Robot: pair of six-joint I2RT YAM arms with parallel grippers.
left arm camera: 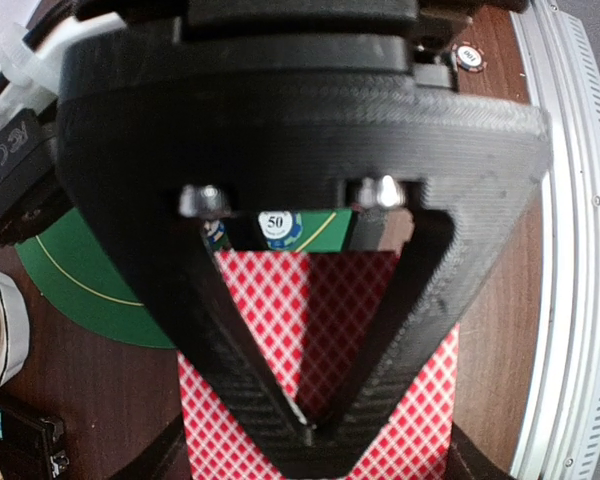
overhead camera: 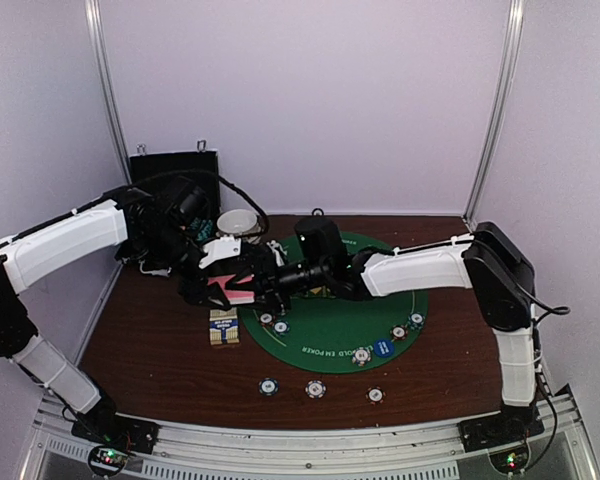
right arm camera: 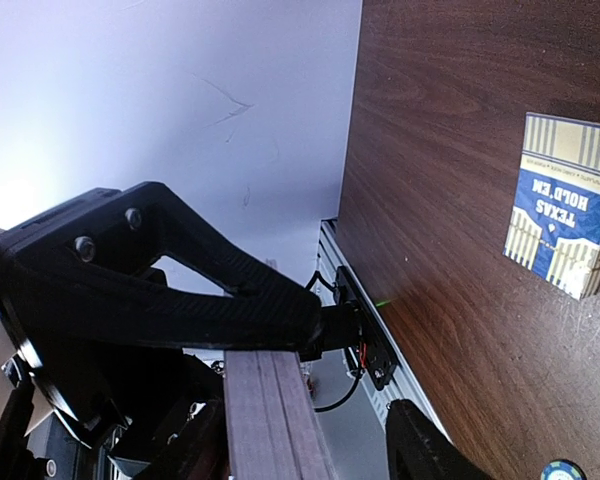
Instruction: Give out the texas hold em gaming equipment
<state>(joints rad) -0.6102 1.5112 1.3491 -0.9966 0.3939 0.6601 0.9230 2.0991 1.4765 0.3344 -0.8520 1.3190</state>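
The playing cards (left arm camera: 310, 320), a stack with red-checked backs, sat clamped between the fingers of my left pincer (left arm camera: 305, 428), held over the near-left rim of the green felt mat (overhead camera: 330, 330). My right pincer (right arm camera: 355, 372) faced the stack from the other side with its jaws apart. The stack's edge ran between them, one finger at it and the other clear. Below, on the wooden table (overhead camera: 150, 350), the card box (overhead camera: 223, 327) lay just off the mat. Poker chips (overhead camera: 266, 319) lay on the mat, two near its left rim and others on its right beside a blue button (overhead camera: 382, 348). Three more sat in a row on the bare wood nearer me. A white bowl (overhead camera: 238, 222) and a black case (overhead camera: 175, 165) stood at the back.
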